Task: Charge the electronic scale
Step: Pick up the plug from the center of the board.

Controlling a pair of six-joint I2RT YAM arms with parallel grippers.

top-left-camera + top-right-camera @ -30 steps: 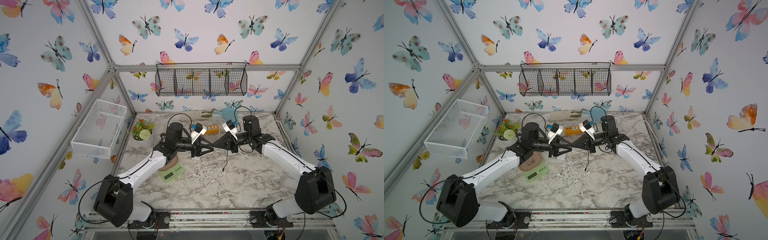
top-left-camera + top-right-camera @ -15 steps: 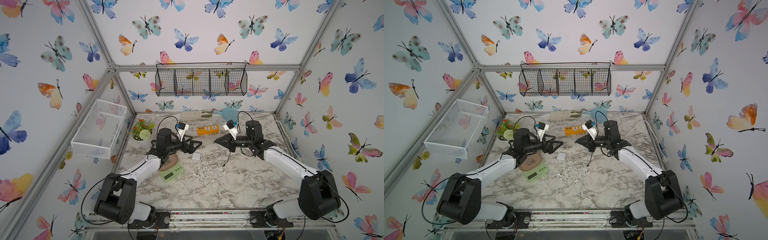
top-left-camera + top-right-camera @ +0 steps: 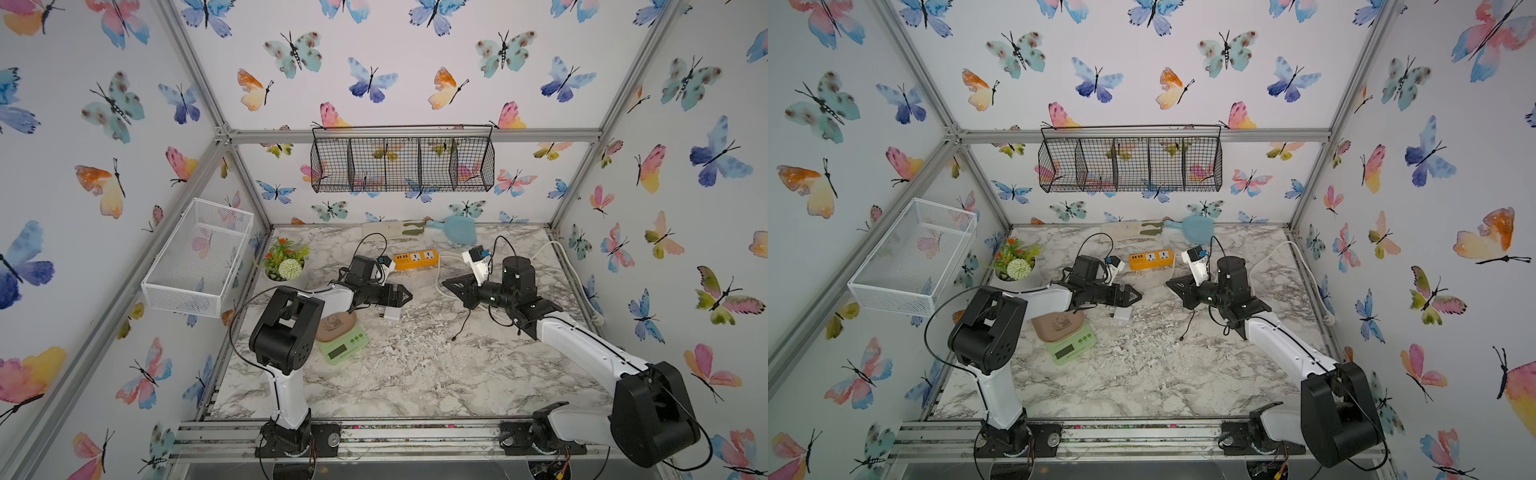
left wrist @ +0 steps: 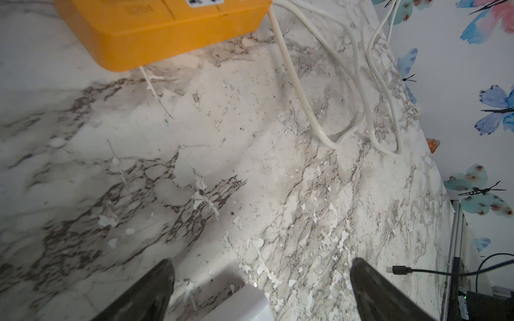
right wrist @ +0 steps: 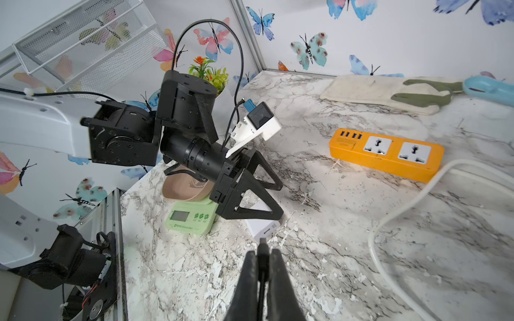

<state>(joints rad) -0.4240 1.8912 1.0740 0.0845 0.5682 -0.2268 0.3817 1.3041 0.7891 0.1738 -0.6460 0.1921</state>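
**Entry: tabletop holdings, as I find them**

1. My left jaws: released and spread wide, nothing between them. Their dark fingertips [image 4: 155, 289] stand at the lower edge of the left wrist view, with bare tabletop [image 4: 194, 139] beyond.
2. White charger block [image 3: 392, 314]: lies flat on the tabletop directly under the left jaws, centre-left in both top views. One corner shows at the bottom of the left wrist view [image 4: 244, 304]. It is not gripped.
3. My right jaws: clenched on the black cable [image 5: 262, 251]. One end pokes out past the tips at the lower centre of the right wrist view. The cable's free plug end shows at the lower right of the left wrist view [image 4: 399, 269].
4. Electronic scale [image 3: 343, 340]: on the tabletop, left of centre in both top views, its display turned toward the lower edge of the frame. My left arm partly covers its pinkish platter. It sits just beside the charger block, not touching it.
5. Orange power strip [image 3: 415, 259]: upper centre of both top views, above both jaws, with its white cord [image 4: 296, 84] running off to the right.
6. Sundries: a potted plant [image 3: 284, 259] at the tabletop's upper left corner, a white wire basket [image 3: 199, 257] on the left wall, and a black wire basket [image 3: 403, 164] on the back wall.
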